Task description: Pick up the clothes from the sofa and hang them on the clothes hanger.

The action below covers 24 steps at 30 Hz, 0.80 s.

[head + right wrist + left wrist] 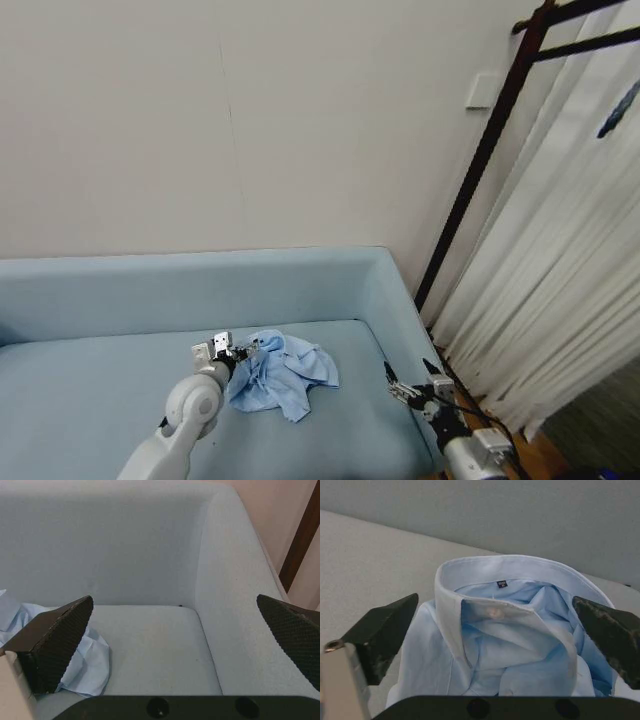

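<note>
1. The left end effector (245, 350) (495, 625) is released. Its two dark fingers (385, 630) stand wide apart, one on each side of the shirt's collar (485, 570), and neither pad presses the cloth.
2. It sits low over the sofa seat, right at the left edge of the shirt (285, 375).
3. The shirt (520, 645) is light blue and lies crumpled in a heap on the seat of the sofa (90, 390). It is in the seat's right half, nearer the backrest than the front edge and apart from the right armrest.
4. From the left wrist view the collar stands up and curves open. A small dark label (502, 584) shows inside it, and a pale button (493, 612) sits on the band below.
5. The right end effector (408, 372) (175, 630) is also released, with its textured fingers spread wide and nothing between them.
6. It hangs over the right end of the seat, near the front edge and just inside the right armrest, well apart from the shirt (85, 665).
7. The sofa (150, 555) is pale blue with a straight backrest and stands against a plain light wall (250, 120).
8. Beyond the sofa's right armrest rises the dark pole of the clothes rack (480, 160) (300, 535), with a white curtain (560, 260) hanging beside it.
</note>
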{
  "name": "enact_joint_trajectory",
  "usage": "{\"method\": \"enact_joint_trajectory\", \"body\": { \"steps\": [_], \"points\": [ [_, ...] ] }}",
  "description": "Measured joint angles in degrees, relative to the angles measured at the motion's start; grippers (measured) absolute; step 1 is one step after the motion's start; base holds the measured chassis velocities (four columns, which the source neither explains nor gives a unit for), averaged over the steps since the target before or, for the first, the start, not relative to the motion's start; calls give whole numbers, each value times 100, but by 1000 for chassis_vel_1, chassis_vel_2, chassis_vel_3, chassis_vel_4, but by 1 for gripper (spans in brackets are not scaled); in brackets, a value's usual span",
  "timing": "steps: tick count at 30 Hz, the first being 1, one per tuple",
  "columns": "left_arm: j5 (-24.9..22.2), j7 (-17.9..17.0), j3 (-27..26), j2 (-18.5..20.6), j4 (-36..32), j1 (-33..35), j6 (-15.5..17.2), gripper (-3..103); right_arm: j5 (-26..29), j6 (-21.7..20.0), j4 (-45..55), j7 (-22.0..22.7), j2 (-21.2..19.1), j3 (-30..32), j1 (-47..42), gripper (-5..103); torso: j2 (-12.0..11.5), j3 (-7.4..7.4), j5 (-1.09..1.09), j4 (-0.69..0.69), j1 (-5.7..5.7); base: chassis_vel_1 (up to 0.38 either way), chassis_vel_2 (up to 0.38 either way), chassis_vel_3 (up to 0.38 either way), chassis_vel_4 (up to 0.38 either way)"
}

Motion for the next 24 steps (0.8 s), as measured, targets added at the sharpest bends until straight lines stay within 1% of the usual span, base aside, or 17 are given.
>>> {"method": "enact_joint_trajectory", "body": {
  "steps": [1, 3, 4, 8, 10, 13, 14, 15, 16, 19, 20, 21, 22, 24],
  "points": [
    [0, 0, 0, 0, 0, 0, 0, 102, 0, 0, 0, 0, 0, 0, 0, 100, 0, 0, 0, 0, 0, 0, 0, 0, 0],
    [20, -22, 42, -37, 54, -10, -10, 92, -38, 10, -22, -4, -7, -3, 0, 100, 0, 0, 0, 0, 0, 0, 0, 0, 0],
    [20, -22, 42, -37, 54, -10, -10, 92, -38, 10, -22, -4, -7, -3, 0, 100, 0, 0, 0, 0, 0, 0, 0, 0, 0],
    [43, -50, 107, -93, 189, -68, -37, 71, -55, 18, -29, -5, -17, -11, -1, 100, 0, 0, 0, 0, 0, 0, 0, 0, 0],
    [48, -54, 114, -100, 215, -81, -40, 71, -54, 18, -31, -5, -22, -10, -1, 100, 0, 0, 0, 0, 0, 0, 0, 0, 0],
    [60, -73, 124, -126, 291, -114, -51, 54, -45, 19, -35, -1, -43, -2, -1, 100, 0, 0, 0, 0, 0, 0, 0, 0, 0],
    [83, -88, 128, -135, 314, -119, -60, 54, -40, 19, -35, 1, -50, 0, -1, 100, 0, 0, 0, 0, 0, 0, 0, 0, 0],
    [137, -98, 135, -144, 347, -119, -86, 48, -26, 19, -37, 7, -63, 2, 1, 100, 0, 0, 0, 0, 0, 0, 0, 0, 0],
    [137, -98, 135, -144, 347, -119, -86, 48, -26, 19, -37, 7, -63, 2, 1, 100, 0, 0, 0, 0, 0, 0, 0, 0, 0],
    [237, -101, 141, -148, 380, -87, -137, 32, 40, 17, -55, 38, -128, -5, 25, 100, 0, 0, 0, 0, 0, 0, 0, 0, 0],
    [250, -102, 140, -145, 380, -66, -146, 32, 70, 10, -72, 54, -164, -19, 50, 100, 0, 0, 0, 0, 0, 0, 0, 0, 0],
    [259, -101, 135, -135, 379, -36, -155, 27, 103, -2, -102, 76, -204, -40, 93, 100, 0, 0, 0, -1, 0, 0, 0, 0, 0],
    [259, -101, 135, -135, 379, -36, -155, 27, 103, -2, -102, 76, -204, -40, 93, 100, 0, 0, 0, -1, 0, 0, 0, 0, 0],
    [276, -96, 114, -104, 362, 28, -167, 16, 170, -36, -173, 102, -284, -80, 197, 100, 0, 0, 0, -1, 0, 0, 0, 0, 0]
  ]
}}
